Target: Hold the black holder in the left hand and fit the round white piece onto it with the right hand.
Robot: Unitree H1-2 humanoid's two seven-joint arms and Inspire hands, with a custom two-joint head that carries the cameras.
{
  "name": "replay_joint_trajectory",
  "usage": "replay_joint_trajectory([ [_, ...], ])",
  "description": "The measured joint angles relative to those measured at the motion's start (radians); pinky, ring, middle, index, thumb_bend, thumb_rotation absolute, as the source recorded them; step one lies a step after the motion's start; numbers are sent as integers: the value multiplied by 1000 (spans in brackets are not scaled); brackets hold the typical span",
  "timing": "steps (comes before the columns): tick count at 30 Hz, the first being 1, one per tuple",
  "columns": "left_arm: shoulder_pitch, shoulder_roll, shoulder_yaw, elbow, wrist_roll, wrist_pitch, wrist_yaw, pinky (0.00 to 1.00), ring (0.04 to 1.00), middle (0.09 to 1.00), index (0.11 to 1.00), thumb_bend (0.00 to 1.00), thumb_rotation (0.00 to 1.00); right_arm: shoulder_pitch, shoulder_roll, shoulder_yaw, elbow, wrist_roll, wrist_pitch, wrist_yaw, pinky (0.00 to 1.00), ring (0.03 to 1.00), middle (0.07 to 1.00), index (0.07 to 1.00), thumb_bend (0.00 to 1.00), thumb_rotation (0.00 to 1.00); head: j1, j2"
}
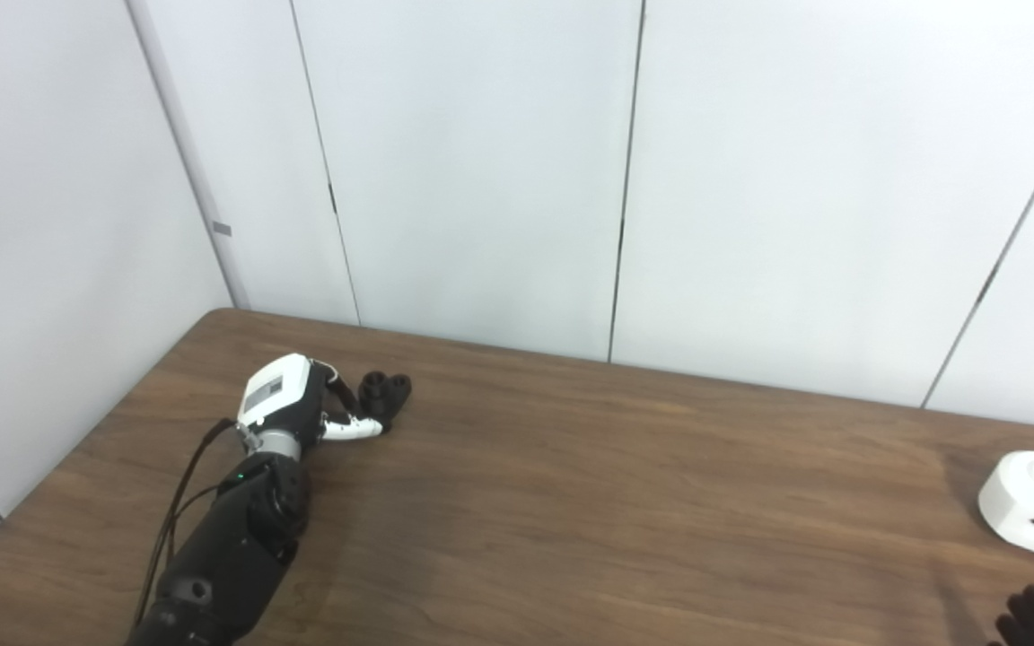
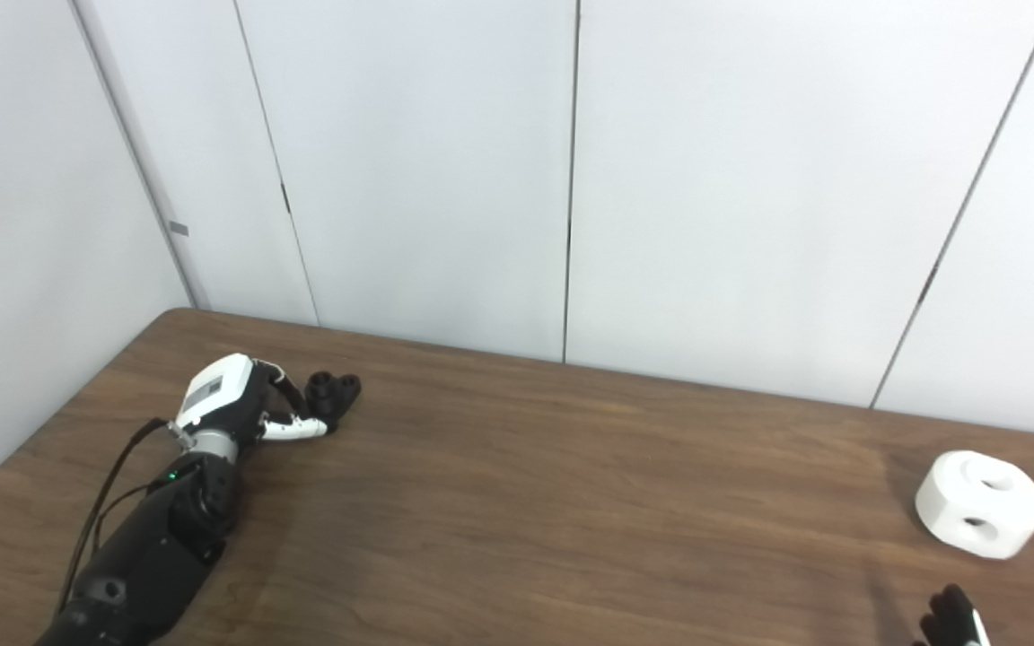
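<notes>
- The left hand (image 1: pixel 288 399) lies on the brown table (image 1: pixel 571 502) near its far left corner, fingers (image 1: pixel 351 429) reaching to the black holder (image 1: pixel 385 393) and seemingly curled around its near side, though the grip is hard to make out.
- The round white piece (image 2: pixel 981 515) sits on the table far right, well apart from the holder.
- The right hand (image 2: pixel 950 619) shows only dark fingertips at the bottom edge, near the white piece without touching it; open or closed cannot be told.

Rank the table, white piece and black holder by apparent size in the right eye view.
1. Table
2. White piece
3. Black holder, partly hidden by the left hand, so less sure.
</notes>
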Motion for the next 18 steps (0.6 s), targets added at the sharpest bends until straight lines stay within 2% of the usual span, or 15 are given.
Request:
replay_joint_trajectory([
  [8, -5, 3, 5, 7, -4, -15, 5, 704, 810, 743, 481, 520, 43, 8, -1, 0, -5, -4, 3, 0, 1000, 1000, 1000, 988, 672, 1000, -3, 5],
  [18, -6, 12, 1, 7, -12, -23, -5, 725, 823, 763, 482, 519, 43, 11, -1, -3, -7, -13, 2, -2, 1000, 1000, 999, 984, 688, 1000, -9, 9],
])
